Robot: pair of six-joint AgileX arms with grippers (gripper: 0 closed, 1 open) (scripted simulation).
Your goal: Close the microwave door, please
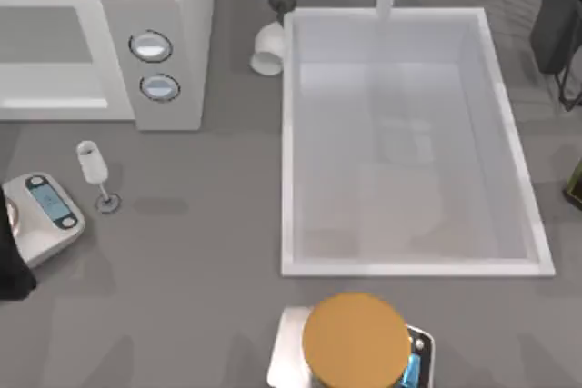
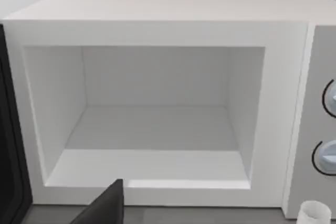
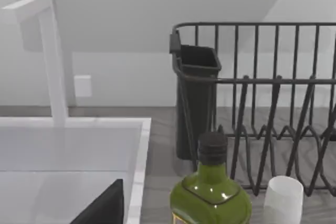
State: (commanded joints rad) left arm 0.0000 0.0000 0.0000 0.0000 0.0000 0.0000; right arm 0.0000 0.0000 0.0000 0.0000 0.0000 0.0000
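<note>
The microwave (image 1: 173, 6) stands at the table's back left, its two round dials (image 1: 155, 65) on the grey side panel. In the left wrist view its white cavity (image 2: 152, 124) is open and bare. A dark panel (image 2: 9, 129) at the cavity's edge looks like the microwave door swung out, seen nearly edge-on. My left arm (image 1: 9, 265) is a black shape at the table's left edge, in front of the microwave; a dark part of my left gripper (image 2: 105, 208) shows before the cavity. A dark part of my right gripper (image 3: 105, 208) shows near the sink's corner.
A silver kitchen scale (image 1: 41, 215) and a wine glass (image 1: 91, 170) stand in front of the microwave. The big white sink (image 1: 291, 179) takes the middle. A second scale carrying an orange disc (image 1: 355, 338) is at the front. An olive bottle (image 3: 210, 192) and dish rack (image 3: 262, 103) are at the right.
</note>
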